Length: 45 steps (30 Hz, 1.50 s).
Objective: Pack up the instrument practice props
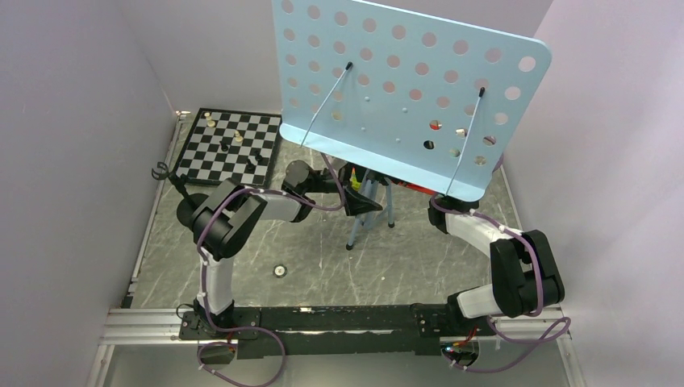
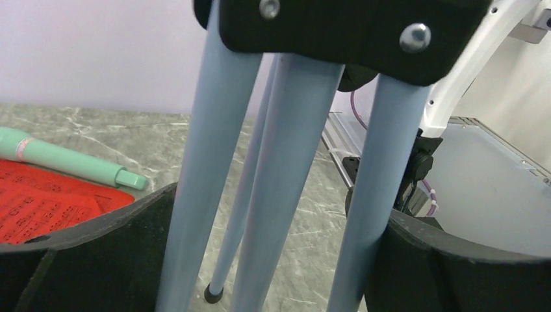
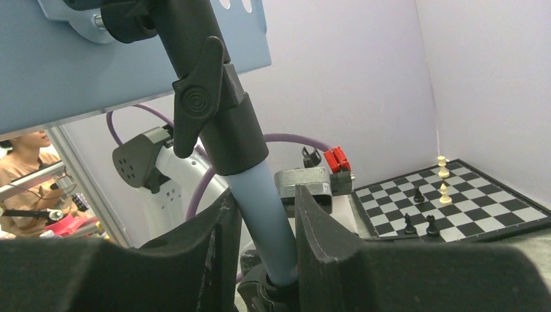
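The light blue perforated music stand (image 1: 411,89) is held tilted mid-table, its tripod (image 1: 373,211) legs drawn in. My left gripper (image 1: 357,199) reaches in from the left. In the left wrist view (image 2: 273,260) its jaws stand wide, with the tripod legs (image 2: 286,182) between them touching both fingers. My right gripper (image 3: 263,227) is shut on the stand's pole (image 3: 260,195) below the black clamp; the desk hides it from above. The mint-green microphone (image 2: 65,162) lies on the red sheet-music pages (image 2: 45,208) behind the legs. The small black mic stand (image 1: 161,172) is beside the chessboard.
The chessboard (image 1: 230,147) with pieces lies at the back left and also shows in the right wrist view (image 3: 455,208). Walls close in the left, back and right. A small round fitting (image 1: 279,270) sits in the grey marbled tabletop (image 1: 339,274).
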Each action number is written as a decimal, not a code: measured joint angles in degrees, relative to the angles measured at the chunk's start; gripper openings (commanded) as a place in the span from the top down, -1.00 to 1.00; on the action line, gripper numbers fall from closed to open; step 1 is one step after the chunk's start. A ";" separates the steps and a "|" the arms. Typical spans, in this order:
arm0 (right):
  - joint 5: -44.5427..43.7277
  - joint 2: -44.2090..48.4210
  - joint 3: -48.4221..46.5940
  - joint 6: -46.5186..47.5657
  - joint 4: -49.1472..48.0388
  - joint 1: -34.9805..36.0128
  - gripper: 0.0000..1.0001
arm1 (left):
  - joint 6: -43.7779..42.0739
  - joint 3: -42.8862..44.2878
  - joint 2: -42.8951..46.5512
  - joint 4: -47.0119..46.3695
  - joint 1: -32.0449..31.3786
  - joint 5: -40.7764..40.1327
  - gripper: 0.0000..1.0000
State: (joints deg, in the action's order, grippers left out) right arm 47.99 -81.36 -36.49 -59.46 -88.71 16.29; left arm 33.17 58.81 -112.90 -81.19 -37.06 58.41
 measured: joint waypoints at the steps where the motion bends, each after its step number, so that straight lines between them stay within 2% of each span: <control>1: 0.00 0.00 0.00 0.02 -0.02 0.00 1.00 | -0.07 0.02 -0.26 0.28 -0.17 0.09 -0.64; 7: 0.35 -0.02 -0.17 0.37 -0.50 -0.50 1.00 | -2.64 0.09 -0.15 -1.07 -0.50 1.92 0.28; 10: 0.79 -0.04 -0.28 0.26 -0.63 -0.61 1.00 | -2.45 -0.44 0.33 -0.94 -0.70 2.29 0.50; 14: 1.31 -0.04 -0.52 0.26 -0.66 -0.26 1.00 | -4.07 -1.05 0.83 -0.87 -0.81 1.66 0.98; 21: 2.73 -0.15 -1.44 0.33 -0.09 0.70 1.00 | -7.32 -3.91 3.96 2.12 -1.03 -0.46 1.00; 30: 4.66 -1.25 -5.29 -2.80 0.50 3.06 1.00 | -12.46 -7.91 13.03 17.44 -1.03 -1.22 1.00; 39: 4.79 -3.45 -7.52 -11.13 3.61 5.95 1.00 | -10.82 -13.86 23.26 27.58 -1.90 -4.57 1.00; 45: 3.93 -5.57 -8.59 -16.96 5.07 7.17 1.00 | -8.13 -17.66 30.23 34.80 -2.40 -9.55 1.00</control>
State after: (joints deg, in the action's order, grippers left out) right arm 51.92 -86.94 -45.08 -76.42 -83.64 23.46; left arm 25.04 41.15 -82.67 -46.39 -39.46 48.86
